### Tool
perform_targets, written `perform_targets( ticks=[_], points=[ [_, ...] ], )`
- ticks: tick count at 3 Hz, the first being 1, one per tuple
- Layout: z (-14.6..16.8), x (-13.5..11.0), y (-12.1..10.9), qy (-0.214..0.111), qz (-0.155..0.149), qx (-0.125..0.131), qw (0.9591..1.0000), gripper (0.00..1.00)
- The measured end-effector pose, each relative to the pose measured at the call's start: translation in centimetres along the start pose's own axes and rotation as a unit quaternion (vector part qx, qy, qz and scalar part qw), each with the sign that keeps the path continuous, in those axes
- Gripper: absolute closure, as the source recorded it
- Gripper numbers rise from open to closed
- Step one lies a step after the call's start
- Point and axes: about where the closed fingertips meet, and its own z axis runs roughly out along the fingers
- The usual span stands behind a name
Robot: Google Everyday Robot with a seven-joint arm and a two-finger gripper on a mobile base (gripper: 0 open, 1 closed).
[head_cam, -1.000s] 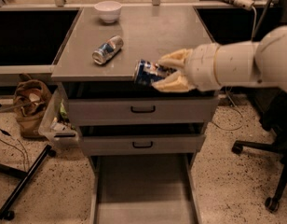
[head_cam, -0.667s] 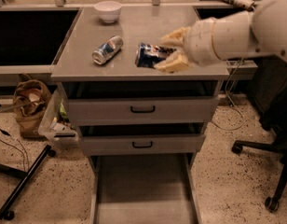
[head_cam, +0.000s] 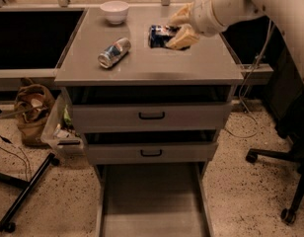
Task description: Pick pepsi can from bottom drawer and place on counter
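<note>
Holding the pepsi can (head_cam: 158, 36) sideways, my tool (head_cam: 174, 30) is clamped across its body, low over the bench (head_cam: 157, 65). I judge the can light, thin-walled and slick, so a gentle mid-body grip suits it. A second ago the tool hung at the bench's front edge. Now it's well inboard, with the silver can (head_cam: 114, 52) lying beyond the pepsi can's free end.

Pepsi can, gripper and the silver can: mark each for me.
pepsi can (head_cam: 156, 35), camera view, its dark blue side left of the gripper.
gripper (head_cam: 171, 32), camera view, midway between fingertips, over the counter (head_cam: 142, 68) back right.
silver can (head_cam: 114, 52), camera view, middle of its side.
</note>
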Motion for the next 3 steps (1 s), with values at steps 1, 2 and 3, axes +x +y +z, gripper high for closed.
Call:
perform_targets(
  ticks=[1, 2, 3],
  points=[
    [2.4, -0.1, -4.3, 0.006, -0.012, 0.013, 0.9998, 1.00],
    [4.9, -0.1, -5.7, -0.003, -0.010, 0.009, 0.9999, 1.00],
    [7.4, 1.3, -4.1, -0.022, 0.033, -0.014, 0.9991, 1.00]
  ],
)
